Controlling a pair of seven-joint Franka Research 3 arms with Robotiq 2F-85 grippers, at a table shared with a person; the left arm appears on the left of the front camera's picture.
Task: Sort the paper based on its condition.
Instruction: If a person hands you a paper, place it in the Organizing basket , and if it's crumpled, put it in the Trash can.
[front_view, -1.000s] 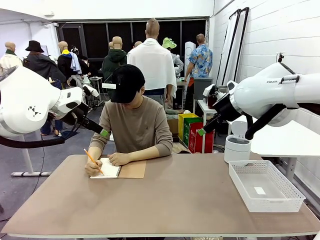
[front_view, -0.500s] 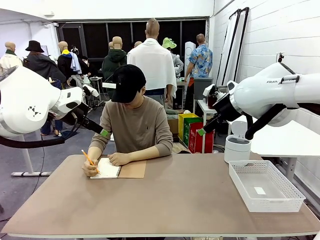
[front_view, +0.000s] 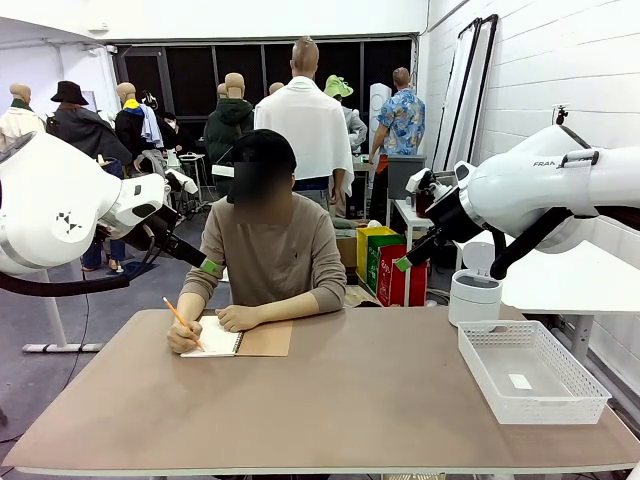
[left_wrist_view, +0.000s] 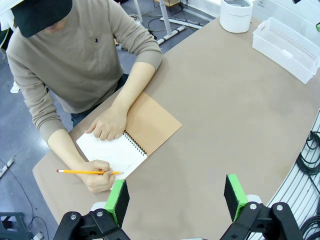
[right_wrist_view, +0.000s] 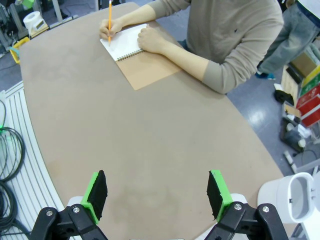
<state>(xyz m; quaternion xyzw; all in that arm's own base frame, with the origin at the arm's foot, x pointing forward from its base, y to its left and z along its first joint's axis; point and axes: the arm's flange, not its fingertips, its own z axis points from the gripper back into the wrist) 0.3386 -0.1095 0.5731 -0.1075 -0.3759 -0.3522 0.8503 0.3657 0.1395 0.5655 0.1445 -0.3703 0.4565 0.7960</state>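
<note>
My left claw (left_wrist_view: 177, 189) hangs with its green pads wide apart and nothing between them, high above the near edge of the tabletop (left_wrist_view: 240, 115). My right claw (right_wrist_view: 157, 192) is the same: spread fully, empty, looking down on bare surface. Both are well apart from anything I could pick up.

Out from there, the paper (left_wrist_view: 111, 152) I expect to handle is, as far as I can judge, the open white page of the spiral notebook (left_wrist_view: 152, 125). It is bound in and lies flat at the person's side of the tabletop, toward my left. One hand (left_wrist_view: 97, 176) is writing on it with a pencil (left_wrist_view: 85, 172), and the other hand (left_wrist_view: 107, 125) rests on the page's upper edge. On my right stand a white mesh basket (front_view: 505, 326) and, just beyond it, a round white bin (front_view: 474, 297). I take these for the two destinations.

Going in now would put a claw among the person's hands and the pencil, so I'd wait until a sheet is loose and the hands are away. A thin sheet lying flat gives the pads no edge to catch. Pressing down to pinch it could crease a good sheet and falsify its condition, or simply push it along the surface. From this height I could also misread a light crumple. And if the left arm carries anything to the right side, it crosses the right arm's space.
</note>
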